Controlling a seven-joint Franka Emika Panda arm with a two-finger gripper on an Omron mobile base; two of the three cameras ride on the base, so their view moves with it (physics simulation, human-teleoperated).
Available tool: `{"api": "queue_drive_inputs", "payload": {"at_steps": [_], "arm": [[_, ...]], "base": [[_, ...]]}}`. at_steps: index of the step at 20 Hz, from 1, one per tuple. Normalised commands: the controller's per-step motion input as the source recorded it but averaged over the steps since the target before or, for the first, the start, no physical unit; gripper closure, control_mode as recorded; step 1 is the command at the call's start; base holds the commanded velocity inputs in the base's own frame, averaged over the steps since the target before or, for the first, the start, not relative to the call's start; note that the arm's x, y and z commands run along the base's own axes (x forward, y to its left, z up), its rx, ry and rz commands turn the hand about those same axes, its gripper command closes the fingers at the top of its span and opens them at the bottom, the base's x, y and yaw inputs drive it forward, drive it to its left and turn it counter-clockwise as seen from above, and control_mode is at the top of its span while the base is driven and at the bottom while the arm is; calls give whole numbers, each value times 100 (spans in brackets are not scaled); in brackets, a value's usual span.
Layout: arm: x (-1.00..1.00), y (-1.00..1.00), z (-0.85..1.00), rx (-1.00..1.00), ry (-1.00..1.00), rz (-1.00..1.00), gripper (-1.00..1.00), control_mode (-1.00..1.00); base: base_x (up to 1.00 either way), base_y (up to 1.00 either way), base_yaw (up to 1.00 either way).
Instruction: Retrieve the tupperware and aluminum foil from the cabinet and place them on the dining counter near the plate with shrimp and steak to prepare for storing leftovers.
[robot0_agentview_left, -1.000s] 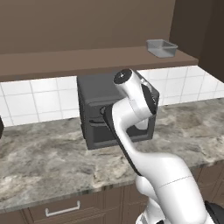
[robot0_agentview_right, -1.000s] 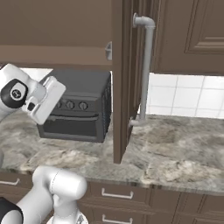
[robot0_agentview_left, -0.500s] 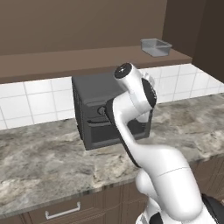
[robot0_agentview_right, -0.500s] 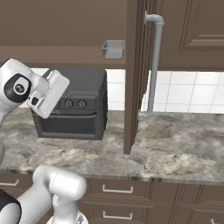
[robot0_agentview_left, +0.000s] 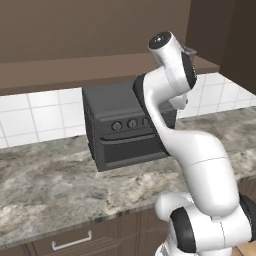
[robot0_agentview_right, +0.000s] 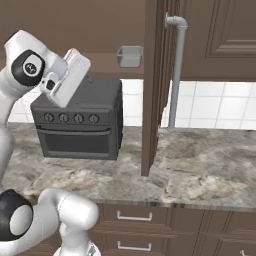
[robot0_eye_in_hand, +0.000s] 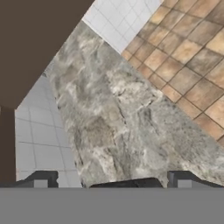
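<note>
The translucent grey tupperware (robot0_agentview_right: 130, 56) sits on the cabinet's brown shelf board (robot0_agentview_right: 100, 64), just left of the open cabinet door (robot0_agentview_right: 152, 85). In the left base view only a sliver of the tupperware (robot0_agentview_left: 189, 49) peeks out behind my raised arm. My white hand (robot0_agentview_right: 70, 76) hangs in front of the shelf, to the left of the tub and slightly below it. My gripper (robot0_eye_in_hand: 113, 181) is open with nothing between its fingertips (robot0_eye_in_hand: 41, 179), and it looks down on the marbled top. The aluminum foil, the dining counter and the plate are out of view.
A black oven (robot0_agentview_left: 125, 127) stands on the narrow marbled counter (robot0_agentview_right: 200, 165) under the shelf. The open door carries a long silver handle (robot0_agentview_right: 175, 75). White wall tiles (robot0_agentview_left: 35, 117) back the counter, and brown drawers (robot0_agentview_right: 135, 217) run below it. Orange floor tiles (robot0_eye_in_hand: 192, 57) lie beyond the counter edge.
The whole scene has shifted, so the base has moved. My arm has risen from oven height to shelf height. The tupperware has come into the right base view.
</note>
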Motion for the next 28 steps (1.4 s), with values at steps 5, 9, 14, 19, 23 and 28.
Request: {"api": "queue_drive_inputs", "payload": {"at_steps": [5, 9, 14, 19, 23, 28], "arm": [[33, -61, 23, 0, 2, 19, -100, -100], [59, -50, 8, 0, 6, 24, -100, -100], [68, -46, 22, 0, 2, 22, -100, -100], [67, -25, 12, -4, 5, 20, -100, -100], [69, -11, -5, -11, 4, 19, -100, -100], [36, -4, -18, -30, 0, 14, -100, -100]], "base": [[0, 0, 0], [0, 0, 0], [0, 0, 0], [0, 0, 0], [0, 0, 0], [0, 0, 0]]}}
